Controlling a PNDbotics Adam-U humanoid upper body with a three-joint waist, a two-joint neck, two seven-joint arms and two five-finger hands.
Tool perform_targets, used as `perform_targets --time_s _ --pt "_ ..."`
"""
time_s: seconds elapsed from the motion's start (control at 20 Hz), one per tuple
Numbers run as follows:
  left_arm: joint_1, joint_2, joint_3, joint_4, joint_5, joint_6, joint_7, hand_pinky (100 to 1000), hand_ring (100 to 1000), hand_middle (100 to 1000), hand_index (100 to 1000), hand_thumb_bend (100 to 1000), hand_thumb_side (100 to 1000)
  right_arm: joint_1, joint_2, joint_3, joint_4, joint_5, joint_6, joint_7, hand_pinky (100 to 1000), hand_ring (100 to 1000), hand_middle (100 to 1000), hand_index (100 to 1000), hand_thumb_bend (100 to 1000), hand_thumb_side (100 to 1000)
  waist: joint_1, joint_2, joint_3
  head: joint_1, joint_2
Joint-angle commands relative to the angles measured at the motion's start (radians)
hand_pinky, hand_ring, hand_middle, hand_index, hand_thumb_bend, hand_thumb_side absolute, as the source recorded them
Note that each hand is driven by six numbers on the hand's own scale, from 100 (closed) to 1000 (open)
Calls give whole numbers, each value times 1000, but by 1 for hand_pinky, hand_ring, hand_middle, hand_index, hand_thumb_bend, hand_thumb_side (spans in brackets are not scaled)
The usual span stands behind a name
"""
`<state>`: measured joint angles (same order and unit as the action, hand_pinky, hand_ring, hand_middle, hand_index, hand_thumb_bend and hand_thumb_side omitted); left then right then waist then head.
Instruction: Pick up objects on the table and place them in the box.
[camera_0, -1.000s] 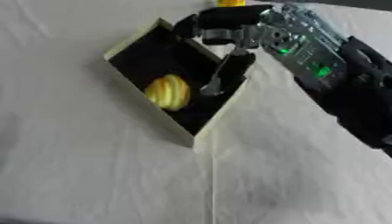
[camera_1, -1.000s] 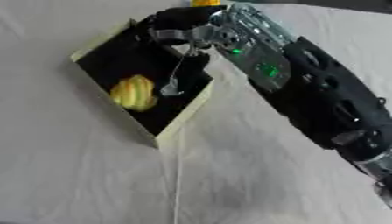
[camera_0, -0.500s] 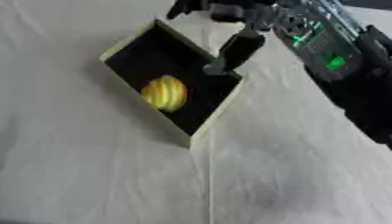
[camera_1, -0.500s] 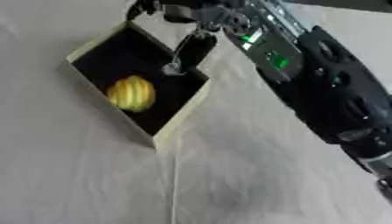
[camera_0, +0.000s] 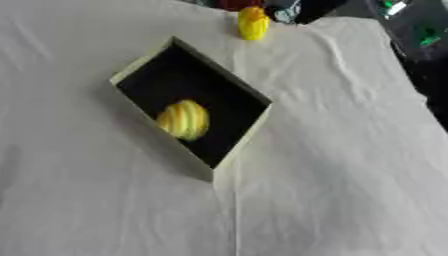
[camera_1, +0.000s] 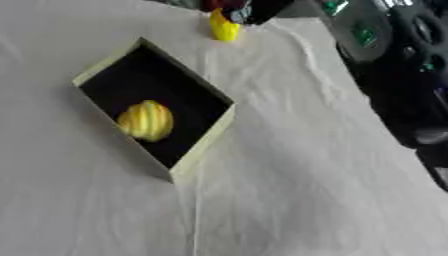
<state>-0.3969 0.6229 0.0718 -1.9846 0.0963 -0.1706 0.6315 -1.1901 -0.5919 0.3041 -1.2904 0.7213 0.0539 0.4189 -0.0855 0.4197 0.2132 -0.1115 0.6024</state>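
A shallow cardboard box (camera_0: 243, 142) with a dark inside lies askew on the white cloth. Inside it rests a round yellow object with pale stripes (camera_0: 184, 120). A small yellow object (camera_0: 253, 22) stands on the cloth beyond the box's far corner. My right hand (camera_0: 302, 10) shows as a dark shape at the top edge, just right of that yellow object and apart from the box; its fingers are cut off by the frame. The black right arm (camera_1: 394, 75) runs down the right side. My left hand is out of view.
Something red (camera_0: 234, 4) sits at the far edge behind the small yellow object. The white cloth (camera_0: 332, 190) is wrinkled, with a crease running from the box's near corner toward the front.
My right hand has lifted out from over the box and moved to the far edge near the small yellow object. The striped object stays in the box.
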Motion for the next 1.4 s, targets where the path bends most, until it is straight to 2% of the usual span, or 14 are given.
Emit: perform_targets --time_s 0.05,0.45,0.9,1.4 --pt "-13 24 10 -15 -5 -2 2 866 901 884 812 369 799 -34 2 -40 80 35 -3 -35 877 876 877 920 339 225 7 -16 7 -7 -29" --pt "-20 24 9 -15 -5 -3 2 866 901 885 811 368 799 -69 26 -84 215 85 -37 -39 884 887 885 928 371 229 -3 6 30 -16 -49" --pt "-36 24 2 -15 -4 -4 -7 867 900 885 810 366 800 -131 89 -154 407 188 -55 -54 893 901 902 939 351 271 -10 20 49 -26 -49" --pt "-42 24 0 -15 -4 -5 -10 867 900 885 810 365 800 -128 93 -172 448 208 -50 -69 893 903 902 946 365 281 -19 38 63 -33 -75"
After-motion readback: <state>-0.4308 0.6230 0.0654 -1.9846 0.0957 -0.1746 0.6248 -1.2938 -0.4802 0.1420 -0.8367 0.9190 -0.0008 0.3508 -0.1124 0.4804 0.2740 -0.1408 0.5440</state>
